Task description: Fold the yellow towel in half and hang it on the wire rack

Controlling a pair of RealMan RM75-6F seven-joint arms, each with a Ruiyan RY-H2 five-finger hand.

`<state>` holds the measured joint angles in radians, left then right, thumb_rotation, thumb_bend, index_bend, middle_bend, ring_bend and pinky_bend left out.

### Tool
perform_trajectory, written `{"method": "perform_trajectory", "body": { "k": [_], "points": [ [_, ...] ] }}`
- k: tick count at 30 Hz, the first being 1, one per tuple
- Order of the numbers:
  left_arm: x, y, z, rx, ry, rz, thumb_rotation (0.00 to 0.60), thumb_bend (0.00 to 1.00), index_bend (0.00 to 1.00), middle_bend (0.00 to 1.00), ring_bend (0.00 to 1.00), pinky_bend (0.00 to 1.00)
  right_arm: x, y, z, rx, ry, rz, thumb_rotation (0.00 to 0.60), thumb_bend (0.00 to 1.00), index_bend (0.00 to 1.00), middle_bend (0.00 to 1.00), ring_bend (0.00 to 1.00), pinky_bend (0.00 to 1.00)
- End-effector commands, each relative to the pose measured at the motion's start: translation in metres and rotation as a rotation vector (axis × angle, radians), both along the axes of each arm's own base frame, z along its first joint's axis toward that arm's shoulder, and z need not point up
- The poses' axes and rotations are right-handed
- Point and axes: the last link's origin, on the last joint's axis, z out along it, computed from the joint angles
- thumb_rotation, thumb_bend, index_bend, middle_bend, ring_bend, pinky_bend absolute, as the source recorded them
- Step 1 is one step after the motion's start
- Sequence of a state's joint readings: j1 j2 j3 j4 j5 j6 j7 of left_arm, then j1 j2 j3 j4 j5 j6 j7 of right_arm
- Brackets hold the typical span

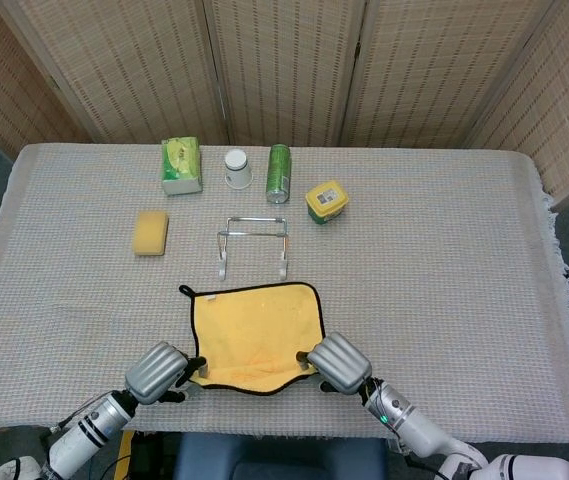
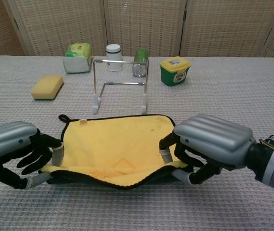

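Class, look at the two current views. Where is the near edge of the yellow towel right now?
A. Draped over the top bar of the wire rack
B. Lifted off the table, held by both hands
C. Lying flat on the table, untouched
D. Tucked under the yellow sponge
B: the left hand and right hand each hold a near corner of the yellow towel, raised with shadow beneath, while the wire rack stands bare.

No readable text anywhere: the green tub (image 2: 175, 70) carries a yellow lid label too small to make out, and the yellow towel (image 2: 115, 149) shows only a faint embossed outline.
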<state>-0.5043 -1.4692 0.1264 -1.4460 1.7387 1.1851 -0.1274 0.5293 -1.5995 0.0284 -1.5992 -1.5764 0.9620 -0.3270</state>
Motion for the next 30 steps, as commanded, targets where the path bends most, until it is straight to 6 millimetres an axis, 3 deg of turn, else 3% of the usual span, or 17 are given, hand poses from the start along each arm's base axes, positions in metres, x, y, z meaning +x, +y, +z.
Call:
{"method": "perform_trajectory", "body": {
  "k": [1, 15, 30],
  "points": [
    [0.003, 0.019, 0.008, -0.019, -0.011, 0.056, 0.6, 0.47, 0.54, 0.83, 0.8, 0.94, 0.007, -0.011, -0.001, -0.02, 0.001, -0.008, 0.6, 0.45, 0.6, 0.88, 0.95, 1.0],
    [-0.002, 0.066, 0.019, -0.081, -0.003, 0.248, 0.6, 0.47, 0.51, 0.83, 0.8, 0.94, 0.022, -0.053, -0.011, -0.09, 0.044, -0.039, 0.6, 0.45, 0.6, 0.88, 0.95, 1.0],
    [0.001, 0.088, 0.02, -0.08, 0.017, 0.3, 0.6, 0.47, 0.47, 0.83, 0.8, 0.94, 0.046, -0.086, -0.018, -0.173, 0.101, 0.064, 0.6, 0.45, 0.6, 0.88, 0.95, 1.0]
  ]
}}
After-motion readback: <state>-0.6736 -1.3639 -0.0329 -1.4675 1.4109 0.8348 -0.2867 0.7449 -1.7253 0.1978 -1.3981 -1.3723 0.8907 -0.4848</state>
